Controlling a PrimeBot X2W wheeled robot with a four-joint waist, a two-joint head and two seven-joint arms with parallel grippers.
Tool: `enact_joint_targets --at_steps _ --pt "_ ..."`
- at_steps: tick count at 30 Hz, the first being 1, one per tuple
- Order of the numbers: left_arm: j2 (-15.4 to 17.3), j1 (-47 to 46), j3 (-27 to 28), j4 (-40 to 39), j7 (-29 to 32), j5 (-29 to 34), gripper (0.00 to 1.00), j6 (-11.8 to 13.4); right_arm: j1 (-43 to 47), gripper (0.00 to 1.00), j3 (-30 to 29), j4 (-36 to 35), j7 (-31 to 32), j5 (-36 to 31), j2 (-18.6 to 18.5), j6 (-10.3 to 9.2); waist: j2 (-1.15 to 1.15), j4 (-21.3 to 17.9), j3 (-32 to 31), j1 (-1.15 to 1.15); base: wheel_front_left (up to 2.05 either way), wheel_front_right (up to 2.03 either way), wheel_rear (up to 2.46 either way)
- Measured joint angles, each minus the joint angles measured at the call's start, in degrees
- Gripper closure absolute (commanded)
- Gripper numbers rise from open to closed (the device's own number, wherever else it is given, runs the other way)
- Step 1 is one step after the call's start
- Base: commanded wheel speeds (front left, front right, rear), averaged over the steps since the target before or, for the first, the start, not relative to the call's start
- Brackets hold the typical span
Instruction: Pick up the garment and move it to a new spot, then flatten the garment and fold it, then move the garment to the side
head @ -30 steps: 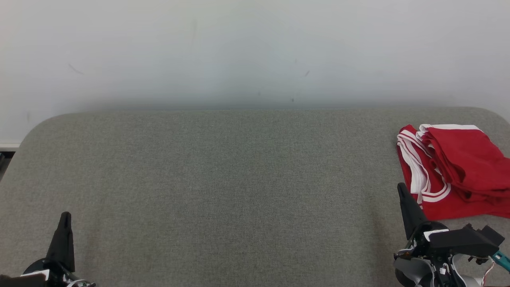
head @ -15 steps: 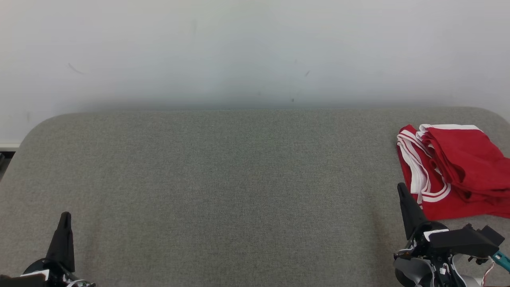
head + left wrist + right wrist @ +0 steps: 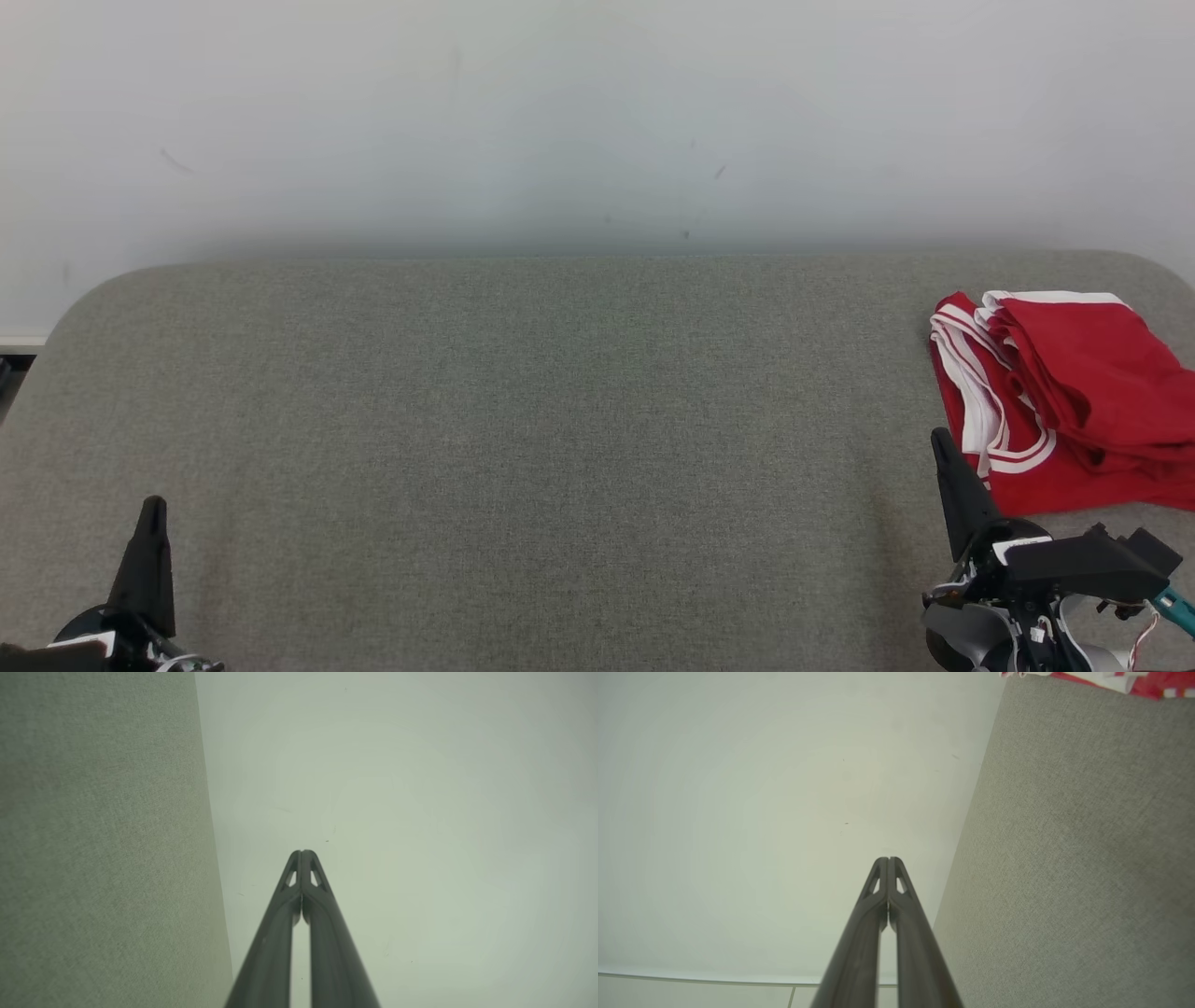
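Red garment (image 3: 1074,401) with white trim lies bunched in loose folds at the far right of the grey tabletop (image 3: 560,420), part of it running off the head view's right edge; left hand (image 3: 151,509) low at near left, fingers pressed together, holding nothing; right hand (image 3: 939,441) at near right, likewise closed and empty, tip just beside the garment's near-left corner, contact unclear; pale wall (image 3: 560,112) behind.

Red garment (image 3: 1074,401), right part beyond the head view's edge
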Motion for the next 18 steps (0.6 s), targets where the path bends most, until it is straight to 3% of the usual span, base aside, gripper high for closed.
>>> enact_joint_targets --at_steps 18 --pt "0.0 0.0 0.1 0.0 0.0 0.0 1.00 0.0 0.0 1.00 0.0 0.0 0.0 0.0 0.0 0.00 0.00 0.0 0.0 0.00 0.00 0.00 0.00"
